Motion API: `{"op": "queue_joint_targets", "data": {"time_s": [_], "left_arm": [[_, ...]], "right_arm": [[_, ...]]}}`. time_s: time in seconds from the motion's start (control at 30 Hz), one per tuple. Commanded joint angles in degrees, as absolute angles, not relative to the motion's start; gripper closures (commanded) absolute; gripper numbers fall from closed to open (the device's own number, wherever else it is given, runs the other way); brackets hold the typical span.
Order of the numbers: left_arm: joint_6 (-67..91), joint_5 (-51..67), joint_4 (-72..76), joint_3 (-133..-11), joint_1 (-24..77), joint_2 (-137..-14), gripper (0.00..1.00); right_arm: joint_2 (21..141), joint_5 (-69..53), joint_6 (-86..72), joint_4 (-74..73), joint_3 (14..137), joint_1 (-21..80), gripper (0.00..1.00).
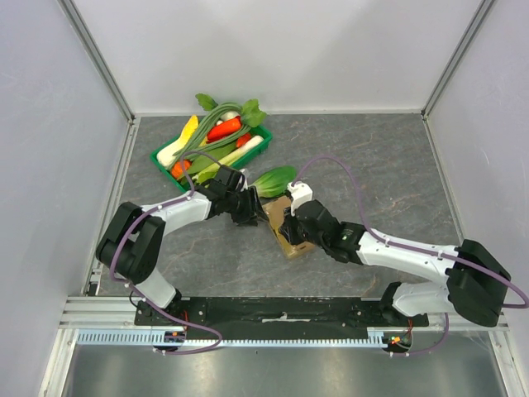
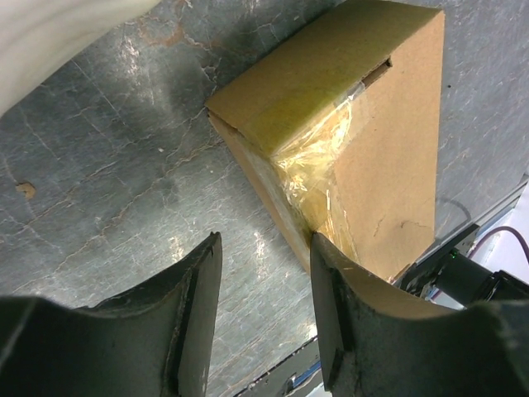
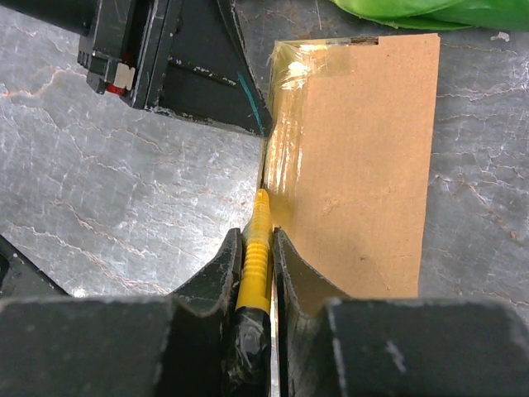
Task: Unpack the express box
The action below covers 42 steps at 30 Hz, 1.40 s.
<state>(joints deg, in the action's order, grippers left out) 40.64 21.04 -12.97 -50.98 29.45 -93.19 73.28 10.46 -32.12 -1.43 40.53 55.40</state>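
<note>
The express box (image 1: 293, 246), a small brown carton with clear tape on one end, lies mid-table between my two grippers. In the left wrist view the box (image 2: 355, 107) is just ahead of my open left gripper (image 2: 264, 248), whose right finger rests against the box's near corner. My right gripper (image 3: 258, 236) is shut on a yellow ribbed tool (image 3: 256, 256). The tool's tip sits at the taped left edge of the box (image 3: 364, 149). In the top view my left gripper (image 1: 250, 211) and right gripper (image 1: 289, 225) meet at the box.
A bok choy (image 1: 273, 179) lies just behind the box and shows in the right wrist view (image 3: 430, 10). A green tray (image 1: 161, 157) of vegetables stands at the back left. My left gripper's body (image 3: 182, 66) is close on the box's left side.
</note>
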Motion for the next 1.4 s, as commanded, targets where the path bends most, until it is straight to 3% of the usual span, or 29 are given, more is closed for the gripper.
{"op": "queue_joint_targets", "data": {"time_s": [0.0, 0.63, 1.13, 1.37], "left_arm": [[41.0, 14.9, -14.7, -51.9, 29.5, -95.4, 0.47], [42.6, 8.6, -17.8, -55.1, 29.6, -97.2, 0.48], [43.0, 7.1, -17.9, -56.2, 29.6, -98.3, 0.48], [42.8, 7.7, -17.3, -56.3, 29.6, -97.3, 0.48]], "right_arm": [[72.0, 10.0, -32.7, -12.3, 42.1, 57.8, 1.0], [68.7, 13.9, -32.3, -27.5, 44.5, 65.0, 1.0], [60.6, 6.0, -38.0, -31.4, 39.8, 65.5, 1.0], [58.6, 12.1, -38.9, -32.6, 41.5, 65.6, 1.0]]}}
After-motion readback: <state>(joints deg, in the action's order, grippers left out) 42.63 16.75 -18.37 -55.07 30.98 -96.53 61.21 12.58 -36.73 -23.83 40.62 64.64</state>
